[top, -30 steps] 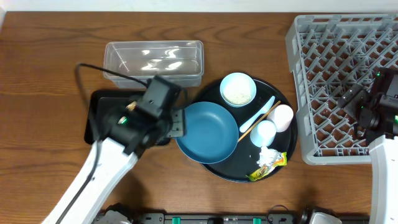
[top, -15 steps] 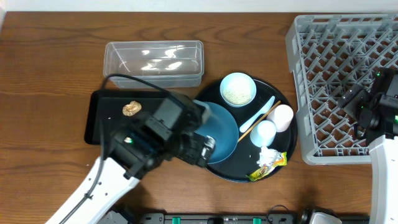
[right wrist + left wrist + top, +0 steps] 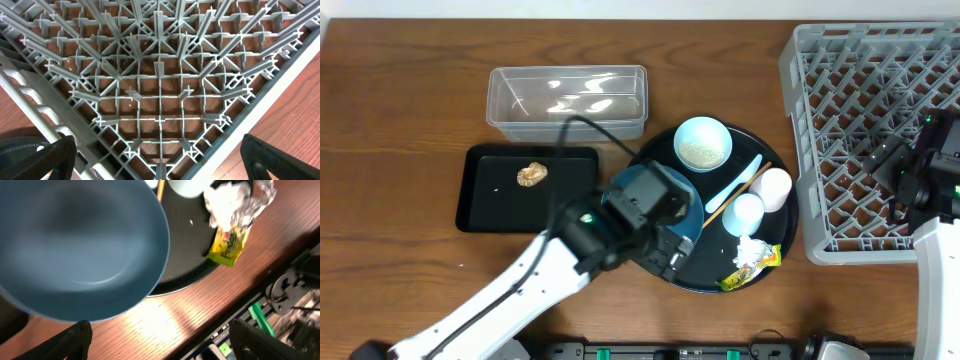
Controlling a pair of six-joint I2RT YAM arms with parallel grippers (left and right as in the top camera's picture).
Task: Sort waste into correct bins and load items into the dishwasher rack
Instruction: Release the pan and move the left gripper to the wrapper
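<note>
Overhead, the left tool (image 3: 675, 245) is seen spread and empty above the blue plate (image 3: 75, 245) on the round tray (image 3: 782, 238). The brown lump (image 3: 531, 175) is lodged in the black bin (image 3: 480, 210) left of that tray, so the wrapper (image 3: 227, 247) and foil wad (image 3: 235, 202) at the round tray's front edge are judged next. A low pinch is called for, with cups (image 3: 748, 212) crowded close behind. The right tool (image 3: 160, 160) is held spread over the rack (image 3: 160, 75).

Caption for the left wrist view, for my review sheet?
Open left tool over blue plate on round black tray; yellow-green wrapper and crumpled wad beyond.
</note>
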